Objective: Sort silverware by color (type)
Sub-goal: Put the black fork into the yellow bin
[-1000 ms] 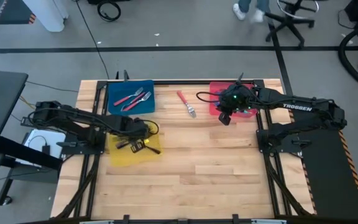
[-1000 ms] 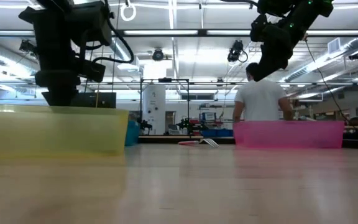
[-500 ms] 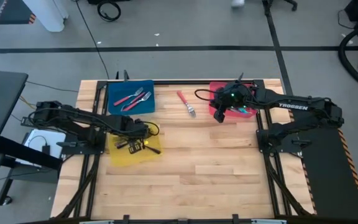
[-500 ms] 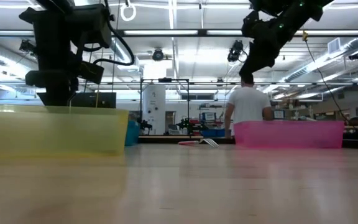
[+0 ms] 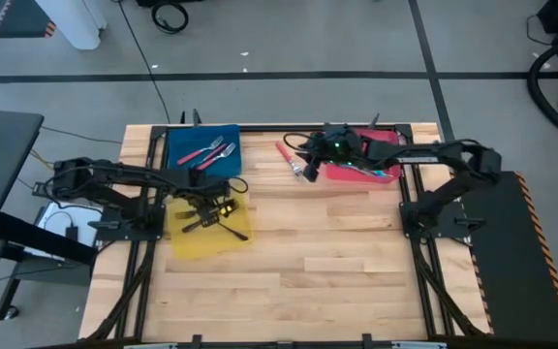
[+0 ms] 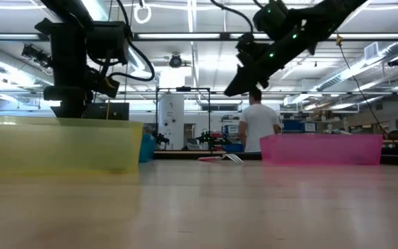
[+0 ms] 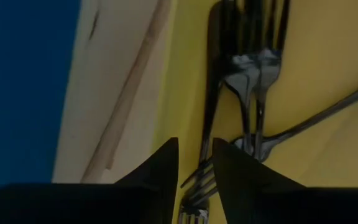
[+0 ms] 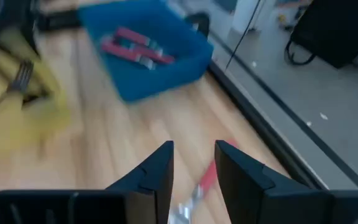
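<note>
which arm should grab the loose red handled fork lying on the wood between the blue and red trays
Right. The right gripper hovers open right beside that red-handled fork, while the left gripper is over the yellow tray.

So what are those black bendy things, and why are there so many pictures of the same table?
They are two robot arms, and each ends in a two-fingered end effector. One camera looks straight down, one sits at table height, and one rides on each wrist. On the wooden table are three trays: a blue tray holding red-handled forks, a yellow tray holding dark forks, and a red tray. One red-handled fork lies loose on the wood. The left end effector is open over the dark forks, holding nothing. The right end effector is open too, hovering above the loose fork.
</note>
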Motion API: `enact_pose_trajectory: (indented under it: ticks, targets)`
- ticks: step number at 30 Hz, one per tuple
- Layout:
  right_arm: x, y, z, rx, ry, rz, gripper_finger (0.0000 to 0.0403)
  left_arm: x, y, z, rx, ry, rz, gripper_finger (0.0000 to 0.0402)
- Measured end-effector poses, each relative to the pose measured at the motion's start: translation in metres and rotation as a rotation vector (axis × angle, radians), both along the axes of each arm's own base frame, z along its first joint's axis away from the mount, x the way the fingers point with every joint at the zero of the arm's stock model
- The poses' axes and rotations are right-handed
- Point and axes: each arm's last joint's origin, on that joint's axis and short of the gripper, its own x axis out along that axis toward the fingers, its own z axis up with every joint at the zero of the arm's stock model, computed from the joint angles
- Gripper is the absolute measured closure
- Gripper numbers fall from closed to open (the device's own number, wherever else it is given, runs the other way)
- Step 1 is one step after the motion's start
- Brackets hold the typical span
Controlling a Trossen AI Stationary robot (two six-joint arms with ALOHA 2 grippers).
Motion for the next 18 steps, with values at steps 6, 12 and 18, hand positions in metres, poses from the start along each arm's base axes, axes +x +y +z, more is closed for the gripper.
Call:
enact_pose_trajectory:
  ticks: [6,12,18]
  targets:
    - [0.021,-0.024,-0.021,0.078,-0.024,-0.087,0.0277,-0.002,0.009,0.0,0.0,0.001,0.03,0.0292]
    - [0.05,-0.042,-0.027,0.19,0.189,-0.125,0.0277,-0.002,0.008,0.004,-0.016,-0.028,0.023,0.0292]
    - [0.069,-0.052,-0.035,0.247,0.282,-0.148,0.0277,0.0,0.002,0.008,-0.029,-0.078,-0.007,0.0292]
